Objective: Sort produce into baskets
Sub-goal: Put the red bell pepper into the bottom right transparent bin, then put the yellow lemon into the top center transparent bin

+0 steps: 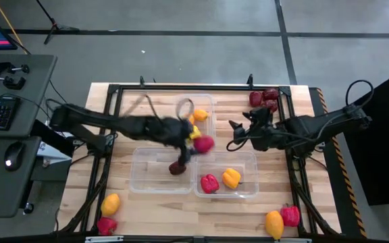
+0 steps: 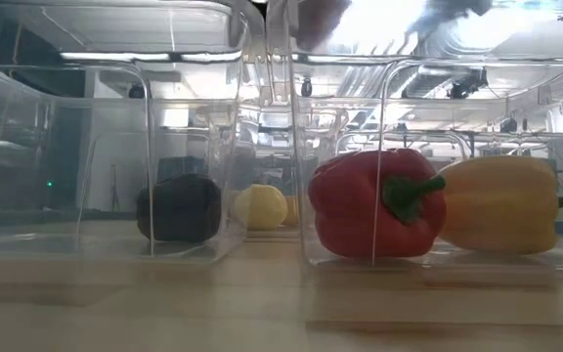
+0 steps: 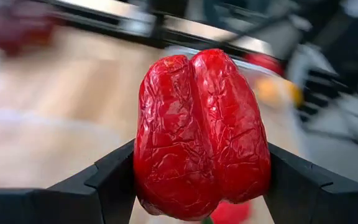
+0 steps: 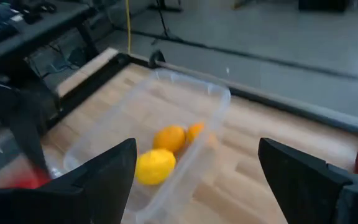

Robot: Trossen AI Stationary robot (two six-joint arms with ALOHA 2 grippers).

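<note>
My left gripper [image 1: 198, 143] is shut on a wrinkled red bell pepper [image 3: 201, 134], which hangs over the gap between the three clear tubs [image 1: 203, 143]. My right gripper [image 1: 238, 135] is open and empty to the right of the pepper, and it faces the far tub [image 4: 160, 118]. That tub holds a lemon [image 4: 156, 167] and orange citrus [image 4: 169, 138]. The near left tub [image 1: 147, 181] holds a dark maroon fruit [image 1: 177, 167]. The near right tub [image 1: 245, 192] holds a red pepper [image 1: 209, 182] and a yellow pepper [image 1: 231, 177]. My left gripper pinches the red pepper by two opposite sides [image 3: 145, 174] between its two fingers [image 3: 114, 180]. The arm reaches in from the table's left. The pepper's blunt end sticks out beyond the fingertips. It is lifted clear of the table and the tubs.
Loose produce lies at the table's corners: a yellow piece [image 1: 111, 202] and a red pepper [image 1: 107, 225] at the near left, a yellow pepper [image 1: 273, 223] and a red pepper [image 1: 290, 214] at the near right, and dark red fruits [image 1: 263, 98] at the far right. A black frame [image 1: 113, 91] edges the table.
</note>
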